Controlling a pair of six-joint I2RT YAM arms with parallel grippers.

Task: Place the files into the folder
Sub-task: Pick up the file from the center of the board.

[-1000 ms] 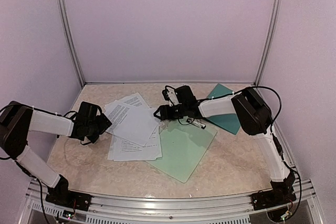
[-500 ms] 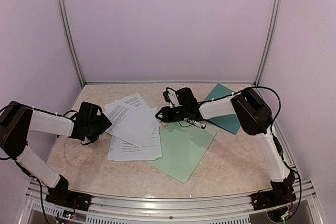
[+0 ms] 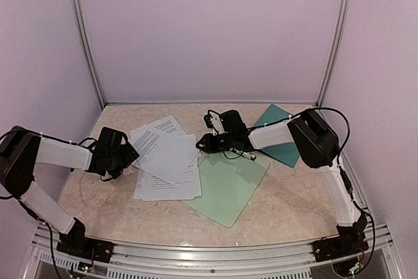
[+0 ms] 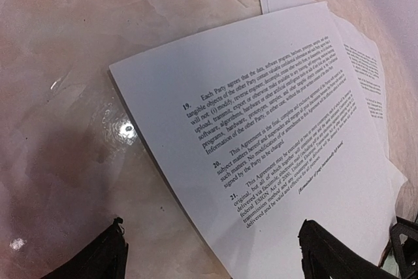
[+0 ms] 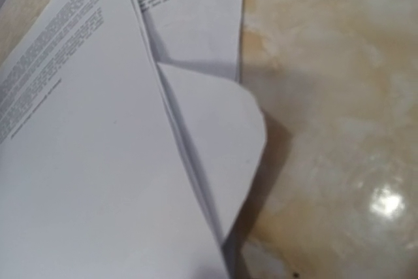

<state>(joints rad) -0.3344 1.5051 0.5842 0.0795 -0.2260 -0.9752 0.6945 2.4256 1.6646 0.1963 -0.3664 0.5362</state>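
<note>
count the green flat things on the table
2: the dark teal folder at the back right, and the pale mint clipboard nearer the middle, right of the papers. I see no others.

Lilac walls [image 3: 209, 31], marbled beige tabletop [image 3: 294, 210], aluminium posts [image 3: 83, 37]

The files [image 3: 166, 158] are white sheets printed with blocks of small black text. In the left wrist view the top sheet carries numbered black paragraphs, and the rest of the page is plain white. The folder [image 3: 285, 153] is a plain dark teal-green. The clipboard [image 3: 228, 187] is a pale mint-green with a small silver clip [image 3: 243, 155]. The table [image 3: 287, 207] is cream-beige with a cloudy marbled pattern and glossy white glints. The walls [image 3: 209, 31] are a plain pale lilac, and the frame rails [image 3: 215, 253] are silver-grey. The left arm [image 3: 62, 153] and the right arm [image 3: 269, 134] have white links and black joints.
</note>
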